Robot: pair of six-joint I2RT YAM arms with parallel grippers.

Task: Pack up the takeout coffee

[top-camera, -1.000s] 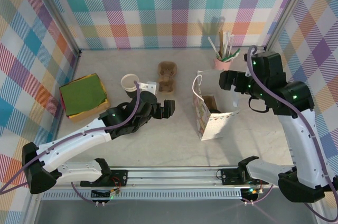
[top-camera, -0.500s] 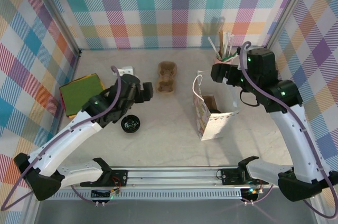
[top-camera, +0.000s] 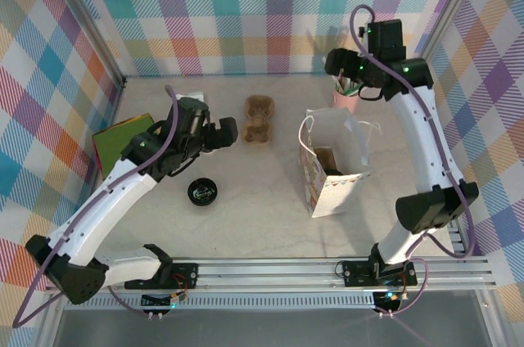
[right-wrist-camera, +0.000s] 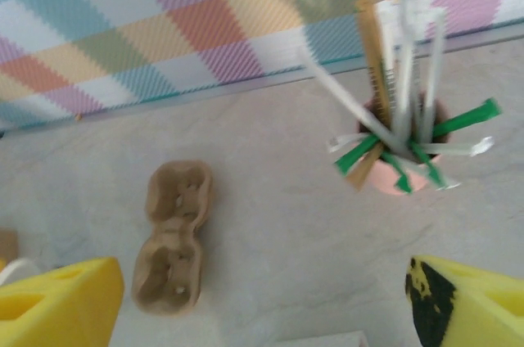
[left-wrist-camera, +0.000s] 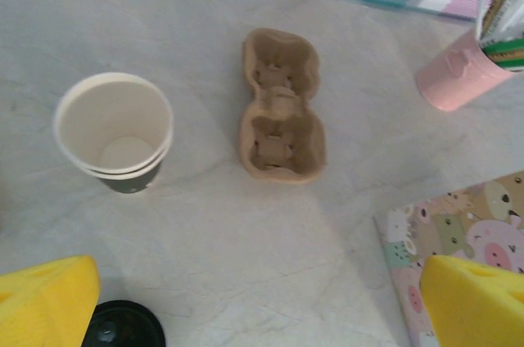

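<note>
The takeout coffee, a lidless paper cup with a white rim, stands on the table, left of a brown pulp cup carrier. A loose black lid lies apart from it, nearer the front. The white paper bag stands open, and what is inside it I cannot make out. My left gripper hangs open over bare table between cup and carrier. My right gripper is open, high at the back above the table.
A pink holder of straws and stirrers stands by the back wall, right of the carrier. A green and yellow stack lies at the left. The bag's patterned side is to the right of my left gripper.
My right arm has swung back from beside the bag towards the pink holder. My left arm has pulled back and left, uncovering the black lid.
</note>
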